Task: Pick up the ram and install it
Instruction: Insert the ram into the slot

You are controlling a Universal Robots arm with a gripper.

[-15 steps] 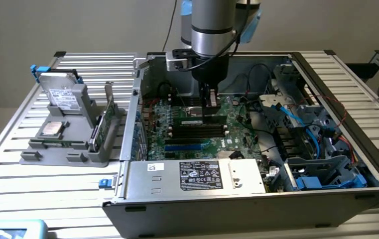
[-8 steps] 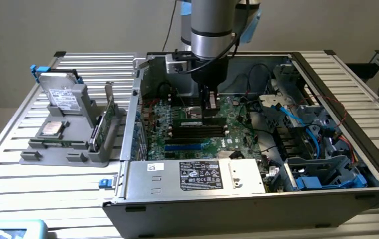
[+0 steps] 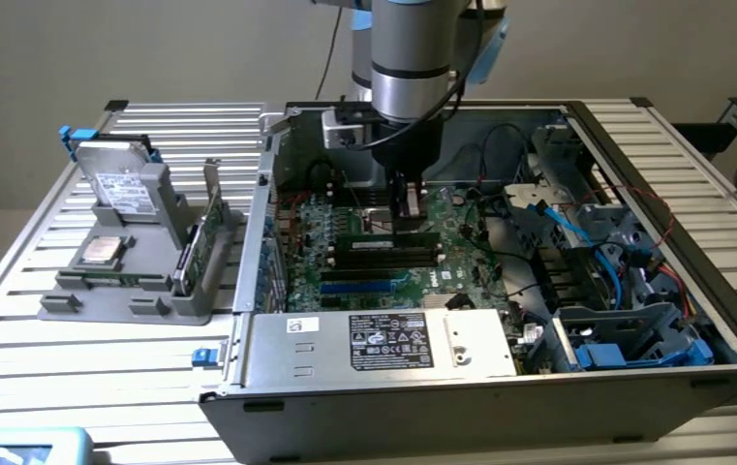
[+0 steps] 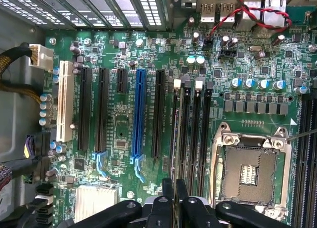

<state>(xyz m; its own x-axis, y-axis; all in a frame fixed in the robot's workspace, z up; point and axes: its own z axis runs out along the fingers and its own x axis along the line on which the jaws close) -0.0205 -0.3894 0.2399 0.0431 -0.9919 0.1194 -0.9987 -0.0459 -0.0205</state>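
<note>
**Tool pinching the ram over the memory slots**

In the exterior view the arm stood straight down into the open computer case point(image 3: 627, 392), and the tool point(image 3: 407, 225) was low over the motherboard point(image 3: 452, 208), right at the row of black memory slots point(image 3: 387, 254). In the wrist view the two fingers point(image 4: 168, 191) of the tool were pressed close together on a thin green edge, which was the ram point(image 4: 174, 139). The ram was seen edge-on. It ran along the memory slot that is closest to the long black expansion slots point(image 4: 158, 114) and the blue slot point(image 4: 139, 114), on the far side from the processor socket point(image 4: 250, 173). Whether the ram was fully down in that slot or only just above it, I cannot tell. On the table point(image 3: 32, 368), at the exterior view's left of the case, a grey holder point(image 3: 109, 291) carried a hard drive point(image 3: 123, 189) and a green card point(image 3: 200, 242).
</note>
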